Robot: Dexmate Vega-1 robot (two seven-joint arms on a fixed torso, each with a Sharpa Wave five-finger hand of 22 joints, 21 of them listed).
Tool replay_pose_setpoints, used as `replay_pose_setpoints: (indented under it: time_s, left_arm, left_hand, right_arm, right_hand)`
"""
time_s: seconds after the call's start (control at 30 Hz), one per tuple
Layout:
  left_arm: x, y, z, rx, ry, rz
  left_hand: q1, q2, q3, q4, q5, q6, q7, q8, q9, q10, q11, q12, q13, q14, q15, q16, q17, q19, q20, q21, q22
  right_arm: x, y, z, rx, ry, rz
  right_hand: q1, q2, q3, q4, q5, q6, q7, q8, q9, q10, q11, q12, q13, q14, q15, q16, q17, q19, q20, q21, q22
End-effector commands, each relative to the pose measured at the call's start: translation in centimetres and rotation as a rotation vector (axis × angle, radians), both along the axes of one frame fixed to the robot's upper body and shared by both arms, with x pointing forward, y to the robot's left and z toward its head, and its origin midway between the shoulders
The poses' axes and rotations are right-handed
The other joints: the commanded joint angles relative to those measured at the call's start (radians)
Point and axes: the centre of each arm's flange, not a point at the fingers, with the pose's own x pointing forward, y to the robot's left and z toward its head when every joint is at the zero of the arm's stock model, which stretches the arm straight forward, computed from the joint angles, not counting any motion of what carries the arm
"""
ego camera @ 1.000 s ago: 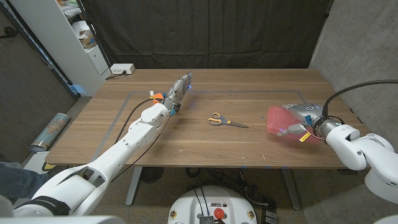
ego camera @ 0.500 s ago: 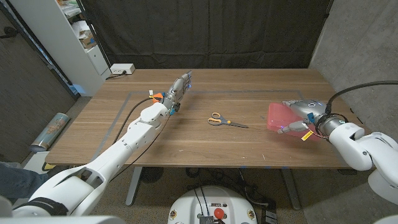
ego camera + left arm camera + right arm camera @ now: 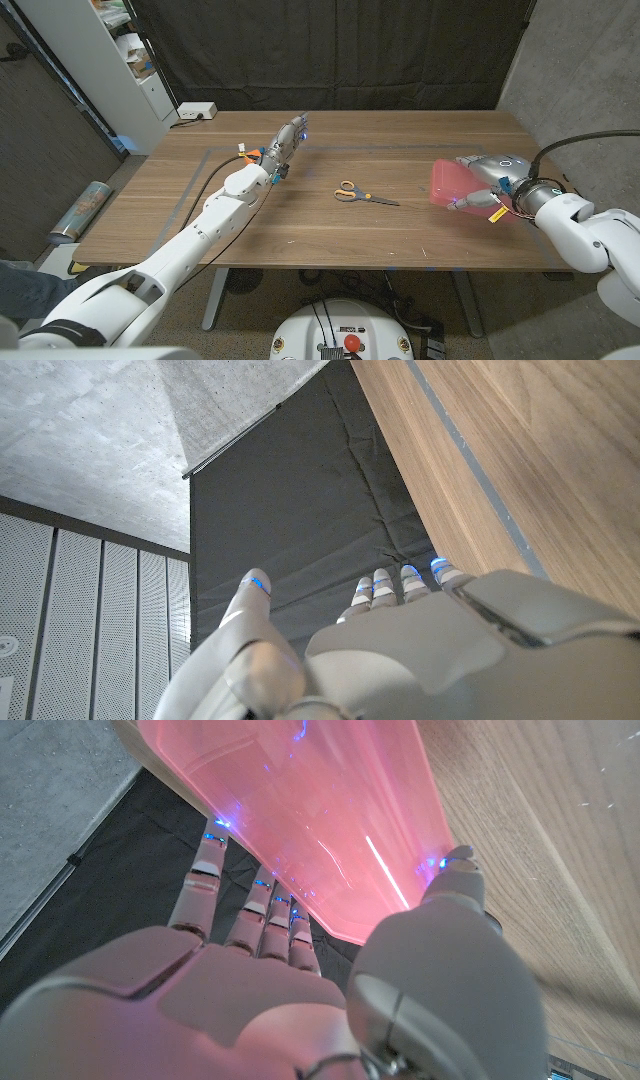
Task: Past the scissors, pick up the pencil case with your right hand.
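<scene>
My right hand (image 3: 489, 181) grips the pink case (image 3: 452, 187), fingers (image 3: 262, 912) along one face and thumb (image 3: 452, 880) pressed to the opposite face, as the right wrist view shows; the translucent pink shell (image 3: 310, 810) runs away from my palm beyond the fingertips. In the head view the case stands out from that hand toward the middle of the table (image 3: 330, 225); whether its lower edge touches the wood I cannot tell. Beyond the case, on the side away from my right hand, lie the scissors (image 3: 363, 194), flat on the table with orange handles and blades pointing back toward the case, well apart from it. Farther across, past the scissors, my left hand (image 3: 288, 140) holds nothing: its fingers (image 3: 385, 585) are straight and close together, thumb set apart, reaching along the table toward its far edge. A thin taped line (image 3: 400, 148) on the wood passes just beyond that hand's fingertips. Farthest off, a white power strip (image 3: 196, 111) sits at the table's far corner on my left side, with a dark curtain (image 3: 330, 50) behind it.
</scene>
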Motion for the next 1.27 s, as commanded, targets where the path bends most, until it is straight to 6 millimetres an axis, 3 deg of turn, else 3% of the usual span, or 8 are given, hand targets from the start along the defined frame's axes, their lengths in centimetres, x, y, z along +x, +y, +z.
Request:
replay_pose_setpoints:
  time_s: [0.03, 0.9, 1.27]
  left_arm:
    - [-0.3, 0.3, 0.0, -0.004, -0.007, -0.004]
    - [-0.7, 0.8, 0.0, -0.014, -0.018, -0.007]
    - [-0.9, 1.2, -0.1, -0.011, -0.017, -0.009]
  left_hand:
    - [0.001, 0.009, 0.001, -0.004, -0.001, 0.000, -0.005, 0.002, 0.004, -0.004, 0.003, -0.001, 0.006, -0.003, 0.002, 0.001, 0.004, -0.090, -0.004, 0.007, 0.004]
    - [0.006, 0.014, 0.002, -0.007, -0.001, 0.000, -0.004, 0.002, 0.004, -0.005, 0.001, -0.001, 0.006, -0.005, 0.002, 0.000, 0.004, -0.092, -0.004, 0.007, 0.004]
    - [0.011, 0.017, 0.004, -0.008, -0.001, 0.000, -0.005, 0.002, 0.004, -0.005, 0.002, -0.001, 0.006, -0.004, 0.001, 0.001, 0.004, -0.092, -0.004, 0.007, 0.004]
  right_arm:
    - [-1.1, 0.5, 1.3, -0.011, -0.026, 0.009]
    - [-2.5, 1.5, 3.9, -0.030, -0.071, 0.007]
    - [-2.7, 1.9, 3.9, -0.030, -0.073, 0.008]
  right_hand:
    - [0.110, 0.119, 0.025, -0.004, -0.004, 0.124, -0.120, -0.002, 0.003, 0.019, -0.017, -0.002, 0.004, 0.022, -0.020, 0.002, 0.002, 0.117, -0.107, -0.003, 0.005]
    - [0.115, 0.123, 0.026, -0.004, -0.016, 0.127, -0.117, -0.008, 0.004, 0.023, -0.019, -0.004, 0.009, 0.029, -0.020, 0.000, 0.004, 0.123, -0.111, -0.007, 0.005]
    - [0.119, 0.128, 0.028, -0.004, -0.021, 0.131, -0.116, -0.010, 0.004, 0.028, -0.019, -0.004, 0.012, 0.032, -0.017, -0.001, 0.005, 0.125, -0.111, -0.009, 0.005]
